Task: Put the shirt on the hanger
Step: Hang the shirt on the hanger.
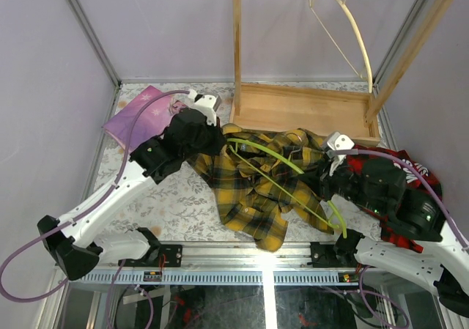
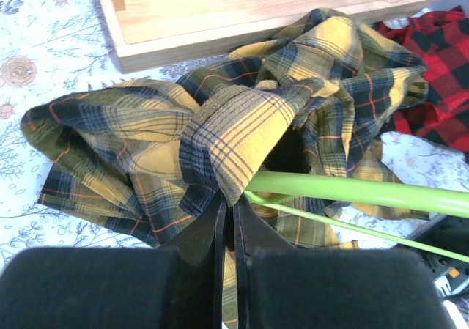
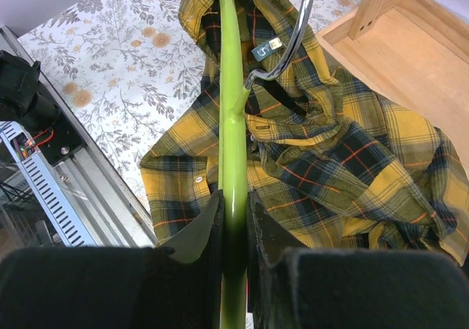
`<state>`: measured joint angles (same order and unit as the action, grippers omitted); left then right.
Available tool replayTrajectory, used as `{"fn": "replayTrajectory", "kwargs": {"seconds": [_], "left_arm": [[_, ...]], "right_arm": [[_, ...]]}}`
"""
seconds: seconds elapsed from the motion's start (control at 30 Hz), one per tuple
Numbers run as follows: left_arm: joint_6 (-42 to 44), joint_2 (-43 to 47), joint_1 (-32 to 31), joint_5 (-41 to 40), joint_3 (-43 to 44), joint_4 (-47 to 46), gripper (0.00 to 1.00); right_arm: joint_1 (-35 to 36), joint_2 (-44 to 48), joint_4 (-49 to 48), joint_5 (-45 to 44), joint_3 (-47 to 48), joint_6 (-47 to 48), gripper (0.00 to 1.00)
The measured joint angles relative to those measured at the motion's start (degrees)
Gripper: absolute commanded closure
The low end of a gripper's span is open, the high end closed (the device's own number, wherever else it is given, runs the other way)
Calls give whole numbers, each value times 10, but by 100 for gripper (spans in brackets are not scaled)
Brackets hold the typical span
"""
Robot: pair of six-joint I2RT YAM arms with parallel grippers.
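Shirt (image 1: 256, 190) is lying crumpled on the tabletop (image 1: 168, 197) between the two arms, just in front of the wooden rack base (image 1: 304, 109). It is not hung yet. The hanger (image 3: 230, 124) is laid across it, with the metal hook (image 3: 293, 36) seen at the collar area. The far arm of the hanger points into a raised fold.

- Left claw (image 2: 229, 201): closed tight on that fold, only a thin pinch of fabric held.
- Right claw (image 3: 233, 197): clamped narrow on the hanger's near arm, about midway along it.

Risks, as judged:
- The fold could slip from the left claw if it is tensioned by the hanger tip, since the pinch is shallow.
- The hanger tip could be driven between the wrong layers. Whether the opening is a shoulder or just bunched cloth cannot be told.
- The hanger is held far from the hook, so it could be twisted in the grip by fabric drag.
- The red plaid garment (image 1: 399, 168) lies right beside the shirt's edge and could be dragged along.
- The rack base is near, so a snag is possible on lift.
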<state>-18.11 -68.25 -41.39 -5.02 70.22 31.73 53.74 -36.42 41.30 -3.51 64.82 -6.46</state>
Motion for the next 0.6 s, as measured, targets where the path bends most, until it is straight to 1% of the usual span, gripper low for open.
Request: {"fn": "replayTrajectory", "kwargs": {"seconds": [0.27,0.4,0.6], "left_arm": [[-13,18,-3,32,5,1,100],[-16,15,-19,34,13,9,100],[-16,6,-47,32,39,22,100]], "right_arm": [[0,-25,-63,2,-27,1,100],[0,-39,-94,5,-34,7,100],[0,-82,-126,17,-34,22,100]]}}
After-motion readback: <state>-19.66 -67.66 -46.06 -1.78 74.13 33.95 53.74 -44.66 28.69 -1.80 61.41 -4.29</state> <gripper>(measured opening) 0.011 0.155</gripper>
